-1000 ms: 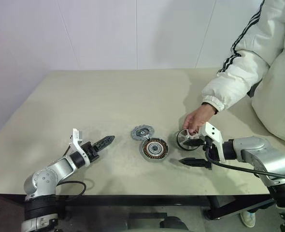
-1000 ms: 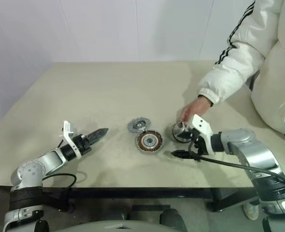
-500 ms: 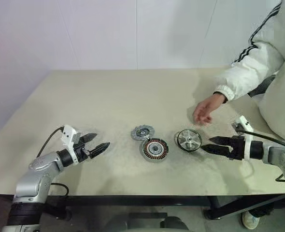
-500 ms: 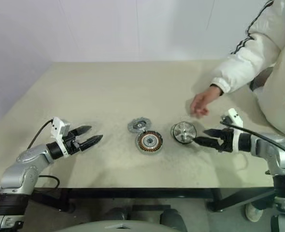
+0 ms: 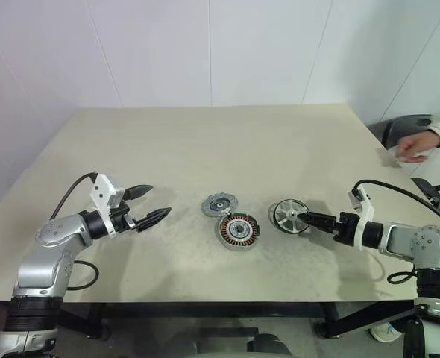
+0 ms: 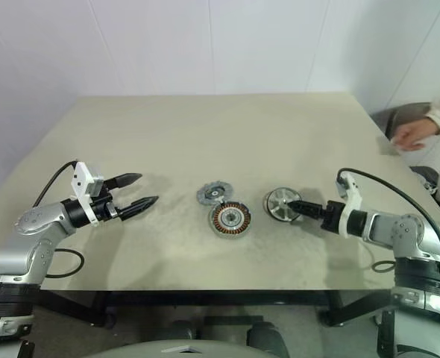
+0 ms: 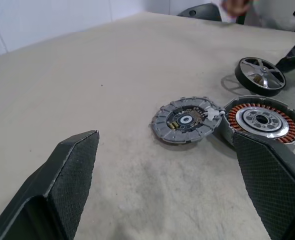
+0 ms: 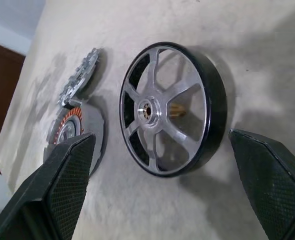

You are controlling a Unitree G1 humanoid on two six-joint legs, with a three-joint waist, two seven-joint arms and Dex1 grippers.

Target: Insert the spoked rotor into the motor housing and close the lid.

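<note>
A plain lab test space: bare beige table, blank white panelled wall.

Your left claw hangs out on the left, its arm bent at the elbow and the forearm reaching inward, roughly level. Its two black fingers stand wide apart, one above the other, holding nothing. Your right claw stretches in from the right, tilted slightly down, tips pointing inward. Its fingers are spread wide too, gripping nothing.
</note>
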